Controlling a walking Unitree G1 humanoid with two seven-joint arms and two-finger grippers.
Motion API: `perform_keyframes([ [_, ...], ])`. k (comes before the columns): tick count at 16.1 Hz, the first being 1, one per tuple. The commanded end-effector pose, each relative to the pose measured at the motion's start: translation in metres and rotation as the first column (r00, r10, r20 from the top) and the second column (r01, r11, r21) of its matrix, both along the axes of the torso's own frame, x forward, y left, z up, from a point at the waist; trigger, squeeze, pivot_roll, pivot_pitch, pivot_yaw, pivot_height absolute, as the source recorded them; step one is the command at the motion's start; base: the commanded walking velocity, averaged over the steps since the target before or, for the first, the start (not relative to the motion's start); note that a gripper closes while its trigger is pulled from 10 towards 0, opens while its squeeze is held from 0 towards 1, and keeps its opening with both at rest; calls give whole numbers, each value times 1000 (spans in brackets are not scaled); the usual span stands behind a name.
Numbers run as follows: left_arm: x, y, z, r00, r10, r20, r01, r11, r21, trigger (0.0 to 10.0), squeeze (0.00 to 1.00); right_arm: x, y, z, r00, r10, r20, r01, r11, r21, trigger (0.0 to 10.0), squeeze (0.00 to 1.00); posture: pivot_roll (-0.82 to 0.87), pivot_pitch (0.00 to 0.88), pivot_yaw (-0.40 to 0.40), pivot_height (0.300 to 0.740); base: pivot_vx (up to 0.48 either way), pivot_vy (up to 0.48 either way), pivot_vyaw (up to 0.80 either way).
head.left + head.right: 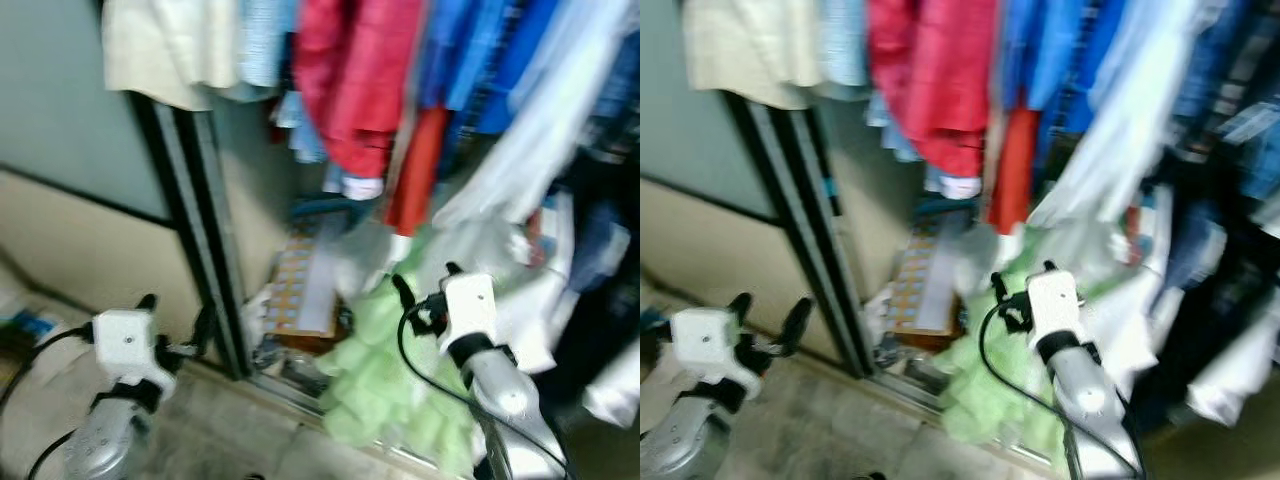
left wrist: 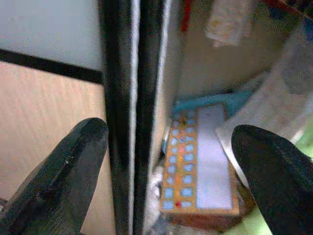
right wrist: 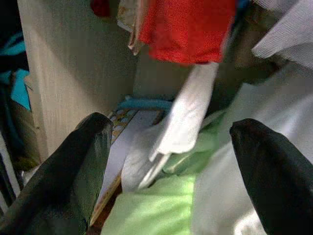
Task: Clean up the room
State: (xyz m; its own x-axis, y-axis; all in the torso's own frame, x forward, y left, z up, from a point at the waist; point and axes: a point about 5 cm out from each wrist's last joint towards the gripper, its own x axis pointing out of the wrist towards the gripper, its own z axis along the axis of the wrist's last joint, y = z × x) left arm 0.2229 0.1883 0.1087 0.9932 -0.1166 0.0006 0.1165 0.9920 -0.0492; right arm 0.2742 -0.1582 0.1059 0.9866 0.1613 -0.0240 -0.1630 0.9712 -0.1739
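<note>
A home wardrobe: hanging clothes [image 1: 350, 80], sliding door frame [image 1: 195, 230], heaped laundry [image 1: 390, 390] below.

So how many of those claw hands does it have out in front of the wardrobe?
2. The left gripper is by the dark door frame, fingers open; the right gripper is over the green cloth, also open.

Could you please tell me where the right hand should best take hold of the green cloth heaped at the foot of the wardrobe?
Probably its upper folds: the green cloth lies bunched and soft, so the open right hand, just above, could pinch a raised fold from the top.
</note>
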Motion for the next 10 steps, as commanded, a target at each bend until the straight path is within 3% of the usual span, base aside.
perform_keyframes([
  [1,6,-10,8,998,-38,51,37,999,15,10000,0,3,-3,-1,999,-33,-6,33,999,15,10000,0,-3,28,-47,740,0,0,800],
  [3,8,-14,1,999,-34,19,35,999,-38,10000,0,4,-4,3,999,-40,19,40,999,16,10000,0,-24,13,-34,740,0,0,800],
  [6,7,-24,-7,998,-60,3,60,997,-38,10000,0,0,-7,8,997,-57,46,57,998,19,10000,0,-52,7,-31,740,0,0,800],
  [10,12,-19,-10,999,-39,8,39,999,-23,10000,0,5,-8,7,998,-37,50,38,999,-18,10000,0,-42,13,-54,740,0,0,800],
])
